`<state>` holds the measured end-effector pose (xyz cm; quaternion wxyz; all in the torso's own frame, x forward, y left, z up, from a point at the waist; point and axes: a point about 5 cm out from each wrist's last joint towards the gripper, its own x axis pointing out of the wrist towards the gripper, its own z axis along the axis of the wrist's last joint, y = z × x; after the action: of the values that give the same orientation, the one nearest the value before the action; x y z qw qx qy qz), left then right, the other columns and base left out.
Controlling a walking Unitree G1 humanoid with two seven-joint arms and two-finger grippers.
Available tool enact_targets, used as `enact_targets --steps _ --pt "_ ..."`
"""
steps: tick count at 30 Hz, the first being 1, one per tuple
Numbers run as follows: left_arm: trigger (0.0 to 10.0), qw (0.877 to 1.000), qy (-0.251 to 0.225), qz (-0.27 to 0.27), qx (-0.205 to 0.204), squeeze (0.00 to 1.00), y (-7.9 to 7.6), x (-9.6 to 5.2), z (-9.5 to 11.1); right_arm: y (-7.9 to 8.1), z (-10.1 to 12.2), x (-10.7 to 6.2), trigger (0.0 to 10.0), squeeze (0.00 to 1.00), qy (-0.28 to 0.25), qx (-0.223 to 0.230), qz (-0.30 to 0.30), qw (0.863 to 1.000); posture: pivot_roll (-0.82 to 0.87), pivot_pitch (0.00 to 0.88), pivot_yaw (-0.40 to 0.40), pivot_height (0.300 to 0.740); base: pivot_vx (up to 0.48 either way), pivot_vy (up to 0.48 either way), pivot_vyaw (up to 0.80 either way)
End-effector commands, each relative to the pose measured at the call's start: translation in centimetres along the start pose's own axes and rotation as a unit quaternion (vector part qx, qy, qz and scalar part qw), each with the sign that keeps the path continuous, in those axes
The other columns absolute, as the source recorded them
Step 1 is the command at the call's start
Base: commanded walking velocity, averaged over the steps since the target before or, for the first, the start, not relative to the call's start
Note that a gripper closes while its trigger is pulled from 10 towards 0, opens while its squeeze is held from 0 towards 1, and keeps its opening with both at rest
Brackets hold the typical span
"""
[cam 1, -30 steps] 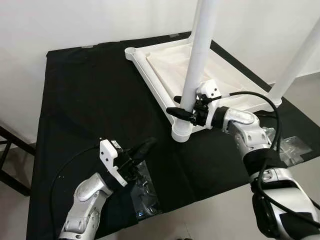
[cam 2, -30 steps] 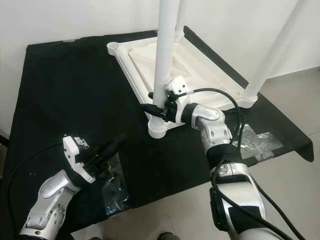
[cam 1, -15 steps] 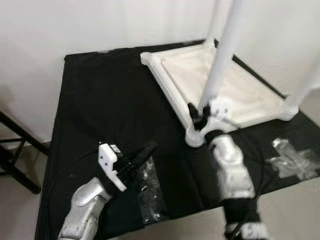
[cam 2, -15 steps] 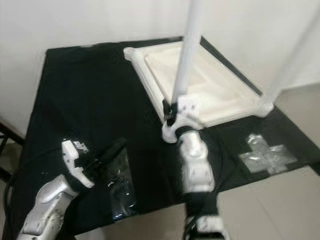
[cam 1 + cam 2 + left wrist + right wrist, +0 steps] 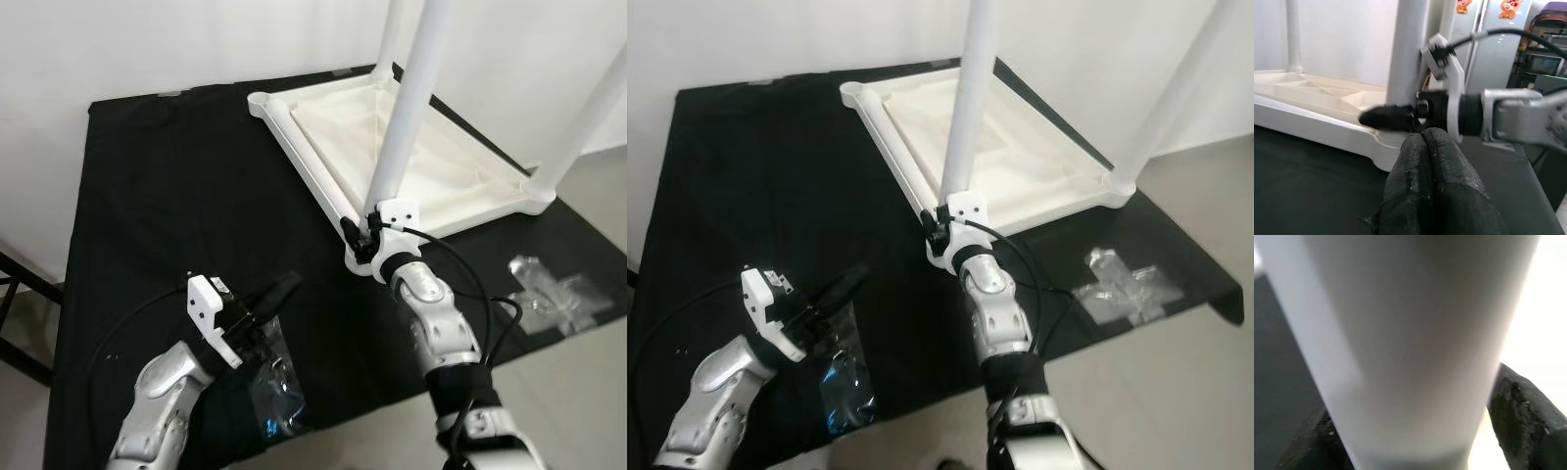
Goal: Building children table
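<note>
The white children's table top point(image 5: 306, 168) lies upside down on a black cloth, with white legs standing up from its corners. My right gripper point(image 5: 361, 233) is at the base of the near-corner leg point(image 5: 407, 108), shut on it. In the right wrist view the leg point(image 5: 1400, 347) sits between both black fingers point(image 5: 1520, 416). My left gripper point(image 5: 284, 288) hovers low over the cloth to the left of that corner, shut with nothing in it. Its closed fingertips point(image 5: 1425, 142) point toward the right gripper.
A clear plastic bag of small parts point(image 5: 276, 392) lies under my left gripper near the front edge. A second clear bag point(image 5: 554, 289) lies at the front right. Another leg point(image 5: 588, 98) rises at the right corner. The black cloth point(image 5: 176, 176) is bare on the left.
The camera swung and came back. My right forearm moved from the right side of the leg to its near side, still holding the leg base. My left gripper hardly moved.
</note>
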<state>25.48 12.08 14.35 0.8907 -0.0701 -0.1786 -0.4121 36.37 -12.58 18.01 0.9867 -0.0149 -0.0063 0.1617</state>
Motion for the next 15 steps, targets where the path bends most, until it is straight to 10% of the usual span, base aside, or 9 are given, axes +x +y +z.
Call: enact_targets --steps 1,3,4,5,15 --pt "10.0 1.0 0.008 0.001 -0.007 0.0 -0.2 -0.3 -0.4 0.4 2.6 0.5 10.0 0.93 -0.038 -0.021 0.091 0.995 0.01 0.154 -0.022 0.74 0.0 0.0 0.0" --pt "10.0 1.0 0.008 0.001 -0.007 0.0 -0.2 -0.3 -0.4 0.6 3.1 0.5 10.0 0.93 -0.039 -0.041 0.132 0.99 0.01 0.154 -0.022 0.74 0.0 0.0 0.0" --pt "10.0 1.0 0.008 0.001 -0.007 0.0 -0.2 -0.3 -0.4 0.6 3.8 0.5 10.0 0.17 -0.05 -0.054 0.176 0.982 0.01 0.153 -0.023 0.74 0.0 0.0 0.0" --pt "10.0 1.0 0.008 0.001 -0.008 0.0 -0.2 -0.2 -0.4 0.5 4.2 0.5 10.0 0.0 -0.058 -0.061 0.204 0.975 0.01 0.153 -0.023 0.74 0.0 0.0 0.0" --pt "10.0 1.0 0.008 0.002 -0.009 0.0 -0.2 -0.3 -0.5 -1.7 5.1 0.7 10.0 0.0 -0.006 -0.099 0.353 0.931 0.02 0.146 -0.028 0.74 0.0 0.0 0.0"
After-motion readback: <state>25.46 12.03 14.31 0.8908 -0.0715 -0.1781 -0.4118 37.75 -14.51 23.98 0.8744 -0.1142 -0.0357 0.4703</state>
